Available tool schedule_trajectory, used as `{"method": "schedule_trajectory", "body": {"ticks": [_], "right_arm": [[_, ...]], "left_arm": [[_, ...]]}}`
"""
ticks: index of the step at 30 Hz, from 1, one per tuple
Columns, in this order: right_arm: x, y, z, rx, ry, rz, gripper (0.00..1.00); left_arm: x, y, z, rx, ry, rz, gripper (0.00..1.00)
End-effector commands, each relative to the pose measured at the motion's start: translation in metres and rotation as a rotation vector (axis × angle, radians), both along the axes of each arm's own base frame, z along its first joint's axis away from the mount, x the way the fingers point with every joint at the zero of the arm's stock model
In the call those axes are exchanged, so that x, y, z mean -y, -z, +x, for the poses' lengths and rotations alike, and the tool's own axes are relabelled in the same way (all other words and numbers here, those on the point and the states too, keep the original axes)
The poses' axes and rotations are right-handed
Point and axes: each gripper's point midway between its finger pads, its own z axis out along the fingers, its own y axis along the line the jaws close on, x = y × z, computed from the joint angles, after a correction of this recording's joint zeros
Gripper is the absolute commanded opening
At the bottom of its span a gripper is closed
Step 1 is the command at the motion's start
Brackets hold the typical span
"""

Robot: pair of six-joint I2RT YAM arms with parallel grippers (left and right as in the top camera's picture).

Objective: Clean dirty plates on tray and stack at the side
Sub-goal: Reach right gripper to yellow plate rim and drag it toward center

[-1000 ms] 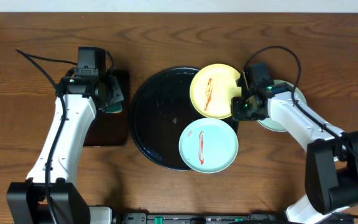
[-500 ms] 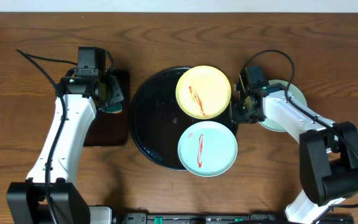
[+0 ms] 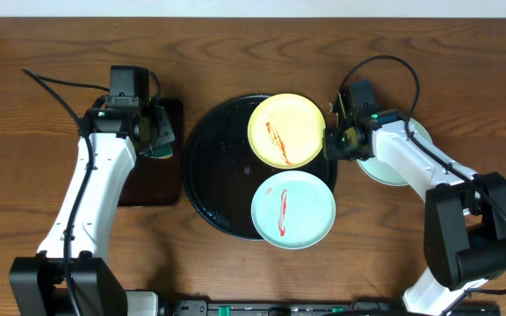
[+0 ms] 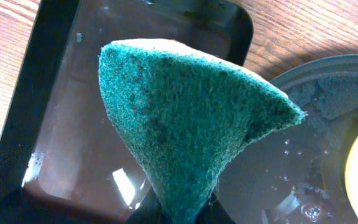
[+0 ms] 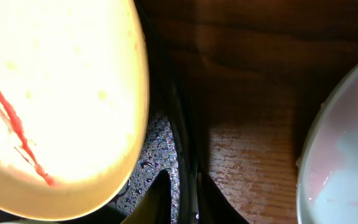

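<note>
The round black tray (image 3: 213, 158) holds a yellow plate (image 3: 286, 130) with a red smear at its upper right and a pale blue plate (image 3: 293, 209) with a red streak at its lower right. A third pale blue plate (image 3: 402, 167) lies on the table to the right, partly under my right arm. My right gripper (image 3: 334, 145) is at the tray's right edge. In the right wrist view its fingers (image 5: 182, 193) are nearly shut over the tray's rim (image 5: 182, 124), beside the yellow plate (image 5: 55, 93). My left gripper (image 3: 158, 132) is shut on a green sponge (image 4: 185, 118).
A small rectangular black tray (image 3: 148, 189) lies left of the round tray, under the sponge, and shows wet in the left wrist view (image 4: 61, 124). The round tray's rim shows in that view (image 4: 328, 68). The third plate's edge (image 5: 347, 162) shows a faint pink smear.
The yellow plate has shifted left, from overhanging the tray's right rim to lying further onto the tray. My right gripper moved slightly left with it. The left arm has not moved.
</note>
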Motion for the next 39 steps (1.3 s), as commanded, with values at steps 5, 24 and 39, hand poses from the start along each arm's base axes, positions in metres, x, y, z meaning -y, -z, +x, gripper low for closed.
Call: {"method": "schedule_trajectory", "body": {"ticks": [5,24,39], "right_arm": [[0.001,-0.025,0.012,-0.019,0.023,0.080,0.13],[-0.002,-0.031,0.020,-0.023,0.009,0.038,0.33],[-0.039,0.008,0.032,-0.020,-0.016,0.053,0.04]], "left_arm": [[-0.001,0.000,0.001,0.002,-0.005,0.001,0.07],[-0.001,0.000,0.003,0.009,-0.005,0.001,0.07],[-0.001,-0.001,0.004,0.014,-0.005,0.001,0.08]]}}
